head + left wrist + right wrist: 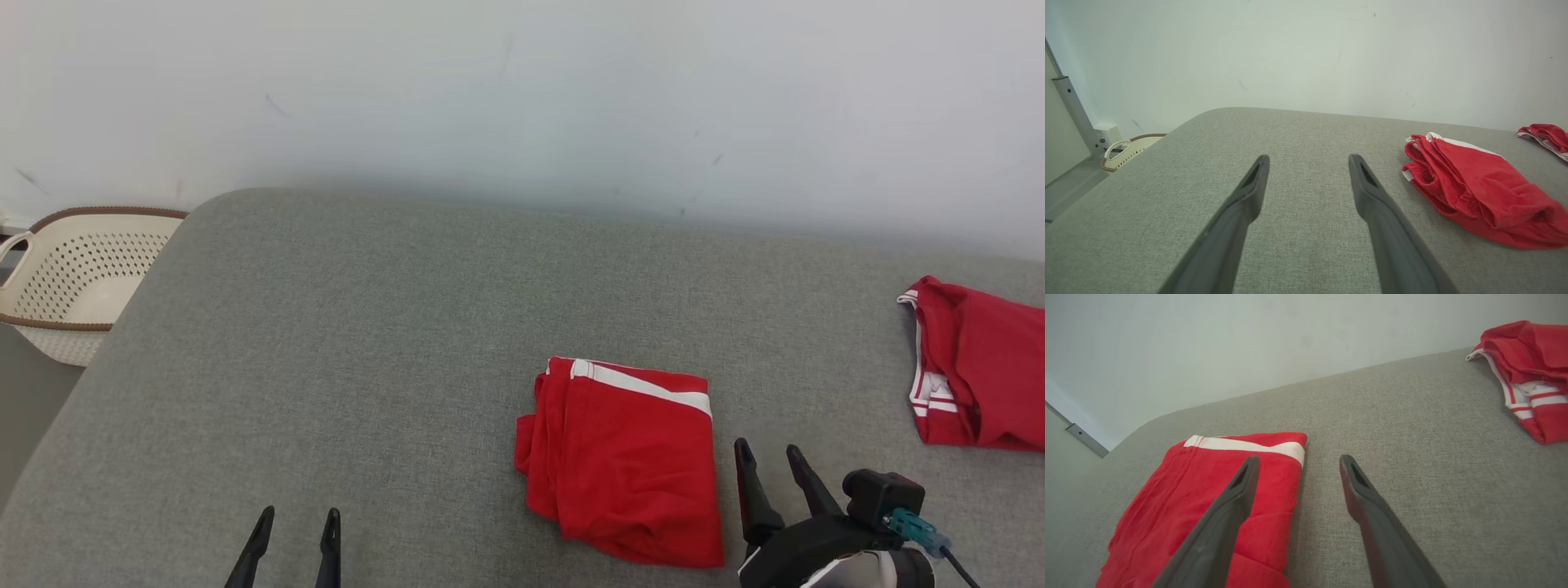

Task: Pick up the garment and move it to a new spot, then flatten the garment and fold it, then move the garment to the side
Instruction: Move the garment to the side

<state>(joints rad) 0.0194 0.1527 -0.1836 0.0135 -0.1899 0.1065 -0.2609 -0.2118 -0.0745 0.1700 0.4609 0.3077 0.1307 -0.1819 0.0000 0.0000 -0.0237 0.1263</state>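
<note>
Left gripper (300,513) and right gripper (767,448) both gape, empty — the right just beside the folded garment (624,461). Best pinch all layers (near edge) and slide it aside flat.

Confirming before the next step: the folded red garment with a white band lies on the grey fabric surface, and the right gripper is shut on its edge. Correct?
Not quite. The right gripper is open, its jaws apart with nothing between them, beside the folded red garment; the right wrist view shows it. The garment does lie on the grey fabric surface.
</note>
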